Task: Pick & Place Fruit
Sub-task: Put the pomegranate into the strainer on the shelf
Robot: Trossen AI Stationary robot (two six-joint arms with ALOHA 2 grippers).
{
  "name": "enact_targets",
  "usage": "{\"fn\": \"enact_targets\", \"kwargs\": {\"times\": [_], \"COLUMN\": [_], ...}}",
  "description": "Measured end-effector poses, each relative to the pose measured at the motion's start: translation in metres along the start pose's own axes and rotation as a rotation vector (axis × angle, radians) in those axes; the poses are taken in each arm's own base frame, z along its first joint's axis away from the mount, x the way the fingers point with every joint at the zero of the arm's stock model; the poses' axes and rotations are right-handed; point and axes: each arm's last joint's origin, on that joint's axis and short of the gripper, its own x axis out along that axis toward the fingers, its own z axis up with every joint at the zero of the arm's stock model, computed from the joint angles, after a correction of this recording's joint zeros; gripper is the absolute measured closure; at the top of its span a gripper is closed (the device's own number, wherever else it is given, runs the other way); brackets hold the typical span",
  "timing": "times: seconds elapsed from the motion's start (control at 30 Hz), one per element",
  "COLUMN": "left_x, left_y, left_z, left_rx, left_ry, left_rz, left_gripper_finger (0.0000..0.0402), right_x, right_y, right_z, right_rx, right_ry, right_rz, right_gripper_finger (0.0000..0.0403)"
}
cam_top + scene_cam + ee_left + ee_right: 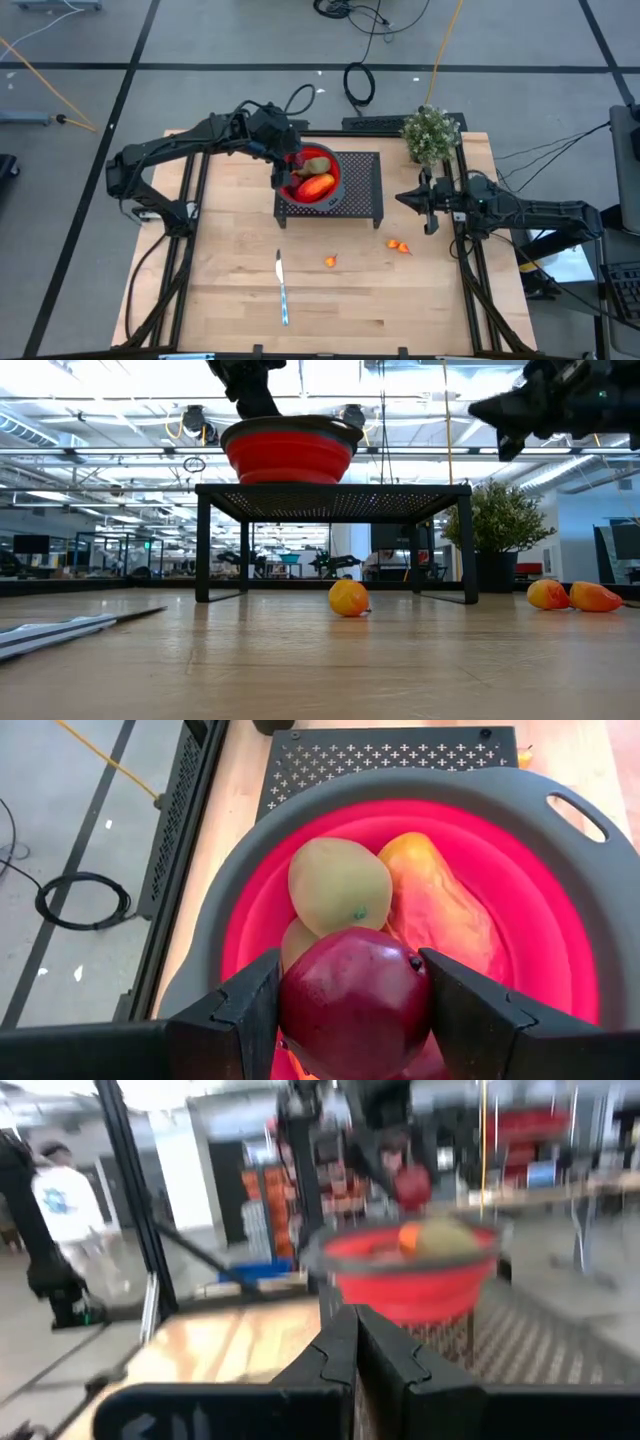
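Up high, looking down, the red bowl sits on a black rack on the wooden desk, and fruit lies in it: a red-orange fruit and a brown-green fruit. The left gripper is at the bowl's edge. The right gripper waits apart, near a potted plant. Three tiny orange fruits and a knife lie on the desk. Down low, the bowl stands on the rack, with one orange fruit in front of it and two more to the side. From the left wrist, the left gripper squeezes a dark red fruit over the bowl, just above the fruit inside. From the right wrist, the right gripper has its fingers pressed together, holding nothing. No writing can be read anywhere.
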Motion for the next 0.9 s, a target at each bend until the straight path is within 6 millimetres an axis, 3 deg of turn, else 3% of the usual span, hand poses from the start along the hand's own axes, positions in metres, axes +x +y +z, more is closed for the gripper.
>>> {"fn": "enact_targets", "kwargs": {"times": [0.13,0.6,0.9], "left_x": [0.006,0.034,0.035], "left_y": [0.003,0.009,0.009], "left_z": [0.000,-0.003,-0.003], "left_rx": [-0.004,-0.043,-0.064], "left_ry": [0.012,0.071,0.069], "left_rz": [0.001,-0.013,-0.006], "left_gripper_finger": [0.0192,0.0192,0.0192], "right_x": [-0.003,-0.004,-0.004], "right_y": [0.002,0.001,0.001], "right_z": [0.007,0.005,0.004], "right_rx": [-0.040,-0.009,-0.008], "right_ry": [-0.097,-0.077,-0.072], "right_rz": [0.014,0.011,0.010], "right_gripper_finger": [0.0403,0.0403,0.0403]}}
